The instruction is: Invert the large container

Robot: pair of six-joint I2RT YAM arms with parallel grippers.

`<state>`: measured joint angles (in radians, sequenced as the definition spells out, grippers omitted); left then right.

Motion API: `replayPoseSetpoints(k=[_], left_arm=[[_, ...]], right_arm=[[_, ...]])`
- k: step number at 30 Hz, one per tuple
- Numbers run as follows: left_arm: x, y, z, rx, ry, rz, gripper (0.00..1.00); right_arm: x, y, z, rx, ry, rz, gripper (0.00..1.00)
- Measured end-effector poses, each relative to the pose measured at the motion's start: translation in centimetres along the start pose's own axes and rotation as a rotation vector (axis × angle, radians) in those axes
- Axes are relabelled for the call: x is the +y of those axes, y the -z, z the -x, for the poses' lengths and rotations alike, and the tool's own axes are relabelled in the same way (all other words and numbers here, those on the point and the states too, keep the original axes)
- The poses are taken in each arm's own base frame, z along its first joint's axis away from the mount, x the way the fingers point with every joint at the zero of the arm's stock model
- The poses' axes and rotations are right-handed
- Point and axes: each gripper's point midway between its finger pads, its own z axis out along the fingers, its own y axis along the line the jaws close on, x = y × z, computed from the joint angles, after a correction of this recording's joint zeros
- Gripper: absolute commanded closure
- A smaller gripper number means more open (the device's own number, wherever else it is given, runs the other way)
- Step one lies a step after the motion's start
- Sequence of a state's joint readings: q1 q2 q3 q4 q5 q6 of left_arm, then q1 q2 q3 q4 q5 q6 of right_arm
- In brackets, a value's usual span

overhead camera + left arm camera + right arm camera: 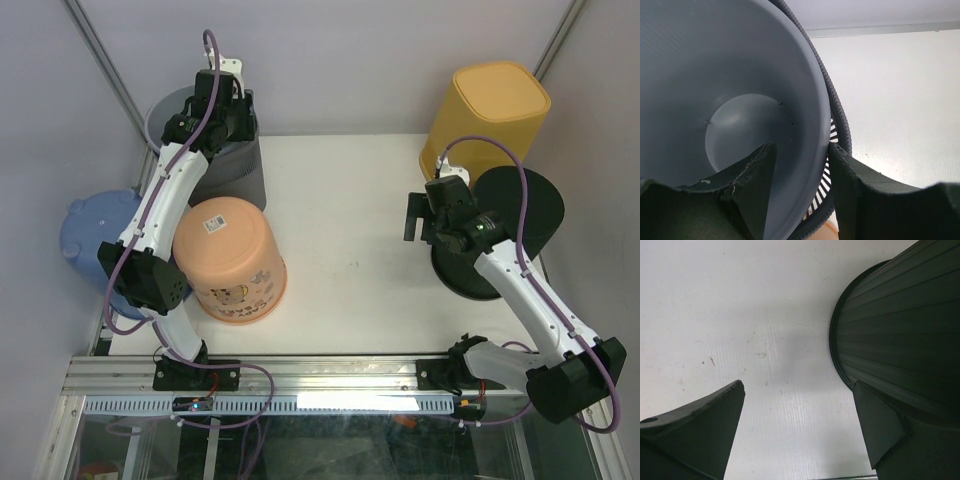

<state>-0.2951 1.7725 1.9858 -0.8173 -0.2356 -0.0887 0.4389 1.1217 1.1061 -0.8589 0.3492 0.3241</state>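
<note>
- Left fingers straddle the rim of the grey container, one inside and one outside; whether they pinch the wall yet, I cannot tell.
- That grey container stands upright, mouth up, at the far left corner of the white bench.
- Just nearer than it, a peach tub sits upside down.
- Well to its right are a yellow bin and a black container.
- Right fingers are spread wide, gripping nothing, beside the black container.
</note>
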Motion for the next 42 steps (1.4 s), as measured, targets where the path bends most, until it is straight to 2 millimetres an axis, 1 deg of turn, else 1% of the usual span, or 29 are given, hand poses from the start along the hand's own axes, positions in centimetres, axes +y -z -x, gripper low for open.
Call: replayPoseSetpoints(k=[1, 4, 6, 11, 14, 17, 23, 26, 29, 31, 35, 37, 38, 40, 42], left_arm=[[-0.1, -0.1, 0.0, 0.0, 0.001, -0.005, 0.59], [-0.5, -0.2, 0.0, -0.004, 0.002, -0.028, 0.76], [-0.7, -0.2, 0.0, -0.005, 0.001, -0.04, 0.85], [-0.8, 0.1, 0.4, -0.002, -0.022, -0.053, 1.0], [-0.7, 0.8, 0.9, 0.002, -0.033, -0.054, 1.0], [-0.6, 2.2, 2.5, -0.027, -0.046, -0.059, 1.0], [-0.2, 6.1, 7.6, -0.17, -0.049, -0.067, 1.0], [0.2, 9.5, 10.3, -0.264, -0.046, -0.061, 1.0], [0.1, 13.6, 12.7, -0.374, -0.047, -0.061, 1.0], [-0.5, 17.1, 14.6, -0.471, -0.051, -0.063, 1.0], [-2.7, 24.4, 17.9, -0.669, -0.037, -0.124, 1.0], [-3.1, 27.3, 19.1, -0.745, -0.013, -0.162, 1.0], [-2.9, 28.7, 19.6, -0.783, 0.005, -0.176, 1.0], [-2.3, 30.8, 20.5, -0.839, 0.039, -0.192, 1.0], [-2.2, 32.6, 21.1, -0.884, 0.07, -0.228, 1.0]], right_arm=[[0.0, 0.0, 0.0, 0.0, 0.0, 0.0, 0.07], [0.1, 0.0, -0.1, 0.001, -0.002, 0.004, 0.07], [0.1, 0.1, 0.0, 0.0, -0.007, 0.008, 0.07], [0.2, 0.4, 0.0, -0.007, -0.016, 0.018, 0.07], [0.2, 0.5, 0.1, -0.011, -0.022, 0.023, 0.07], [0.3, 0.6, 0.1, -0.014, -0.026, 0.028, 0.07], [0.5, 0.7, 0.1, -0.01, -0.036, 0.04, 0.07], [0.8, 0.7, 0.1, -0.008, -0.046, 0.051, 0.07], [1.0, 0.8, 0.3, -0.016, -0.058, 0.066, 0.07], [1.3, 1.0, 0.5, -0.027, -0.07, 0.084, 0.07], [2.0, 1.3, 1.1, -0.058, -0.103, 0.124, 0.07], [2.3, 1.6, 1.3, -0.073, -0.118, 0.145, 0.07], [2.4, 1.7, 1.4, -0.081, -0.125, 0.153, 0.07], [2.5, 2.0, 1.7, -0.101, -0.14, 0.171, 0.07], [2.6, 2.3, 2.0, -0.125, -0.155, 0.183, 0.07]])
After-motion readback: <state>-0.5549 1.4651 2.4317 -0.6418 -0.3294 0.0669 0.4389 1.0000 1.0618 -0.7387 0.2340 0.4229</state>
